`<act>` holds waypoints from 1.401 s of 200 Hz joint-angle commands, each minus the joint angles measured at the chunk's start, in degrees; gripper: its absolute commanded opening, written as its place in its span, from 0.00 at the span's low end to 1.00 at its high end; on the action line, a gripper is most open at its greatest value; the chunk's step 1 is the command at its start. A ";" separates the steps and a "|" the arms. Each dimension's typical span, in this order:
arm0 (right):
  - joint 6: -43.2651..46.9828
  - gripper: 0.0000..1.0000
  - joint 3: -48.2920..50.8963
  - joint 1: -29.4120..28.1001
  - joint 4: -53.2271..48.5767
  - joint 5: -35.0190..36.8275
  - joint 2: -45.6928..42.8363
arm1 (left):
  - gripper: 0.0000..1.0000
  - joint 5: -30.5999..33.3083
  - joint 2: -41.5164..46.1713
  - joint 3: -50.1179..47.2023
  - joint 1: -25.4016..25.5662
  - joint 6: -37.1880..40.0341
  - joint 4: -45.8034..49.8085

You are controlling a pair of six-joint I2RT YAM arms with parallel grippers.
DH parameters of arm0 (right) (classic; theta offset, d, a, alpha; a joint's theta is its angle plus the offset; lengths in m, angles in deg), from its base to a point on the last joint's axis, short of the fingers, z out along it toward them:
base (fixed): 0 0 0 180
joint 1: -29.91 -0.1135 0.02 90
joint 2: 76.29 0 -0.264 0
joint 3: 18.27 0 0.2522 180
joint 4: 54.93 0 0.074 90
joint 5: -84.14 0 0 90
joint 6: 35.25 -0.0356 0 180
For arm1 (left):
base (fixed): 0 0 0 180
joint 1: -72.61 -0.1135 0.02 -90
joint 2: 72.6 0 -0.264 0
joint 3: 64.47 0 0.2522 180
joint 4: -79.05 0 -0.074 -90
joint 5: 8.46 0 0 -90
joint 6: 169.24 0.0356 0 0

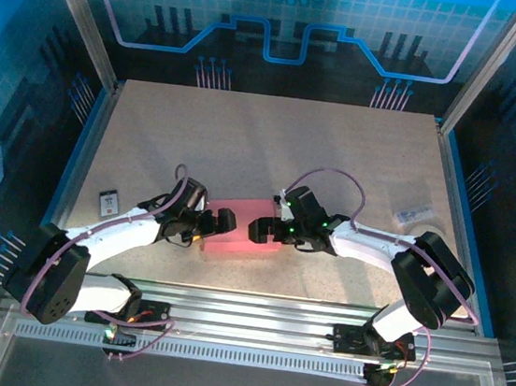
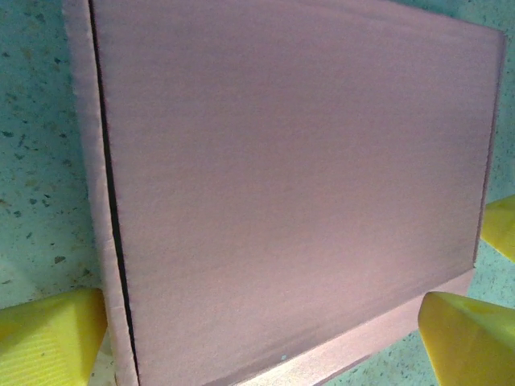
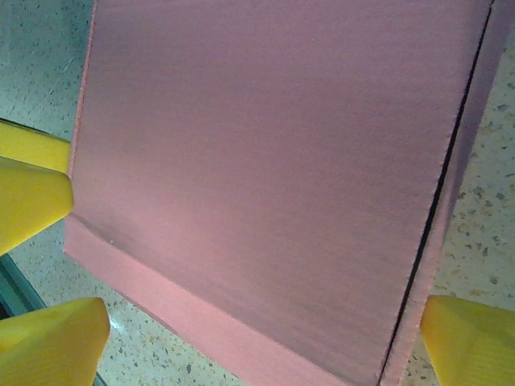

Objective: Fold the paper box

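Top external camera: high above the near side of the paper box, facing steeply down across the counter, distant. Wrist cameras: close above the box from its left and right, facing down. All three share its top panel.

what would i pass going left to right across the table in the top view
small dark card-like item → left gripper → paper box → right gripper → pale flat packet
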 commanded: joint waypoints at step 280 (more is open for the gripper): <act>-8.62 1.00 -4.11 3.76 -25.02 3.33 -24.15 | 0.99 -11.81 12.65 7.90 -1.11 -12.07 9.76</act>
